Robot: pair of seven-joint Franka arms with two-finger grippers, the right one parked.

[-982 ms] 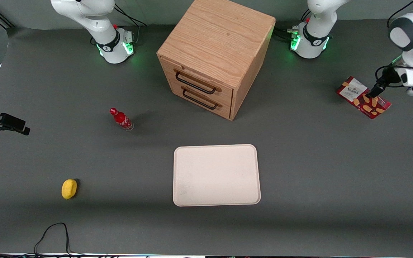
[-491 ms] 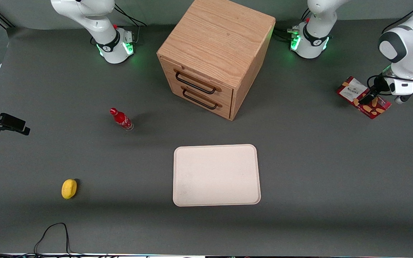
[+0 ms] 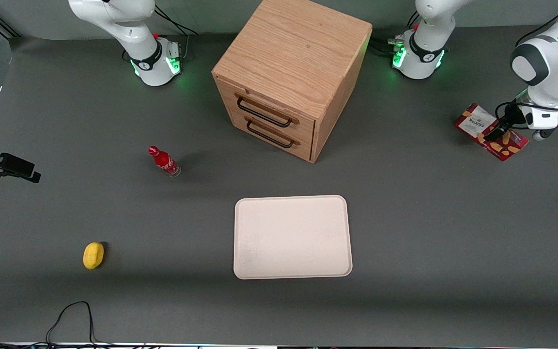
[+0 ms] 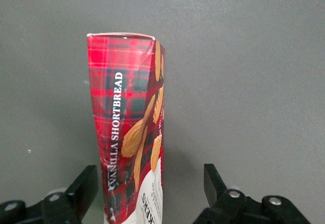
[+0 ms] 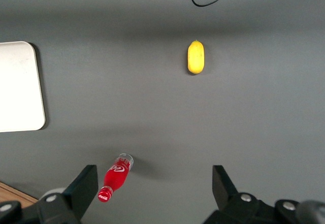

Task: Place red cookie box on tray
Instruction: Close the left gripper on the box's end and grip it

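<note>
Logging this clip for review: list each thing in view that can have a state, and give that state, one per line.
red cookie box: standing on its long narrow side on the table, between the open fingers, not lifted.
gripper: open, down at the box, fingers astride it.
tray: on the table, nothing on it.
drawer cabinet: both drawers shut.
red bottle: standing upright, cap on.
yellow fruit: lying on the table.
</note>
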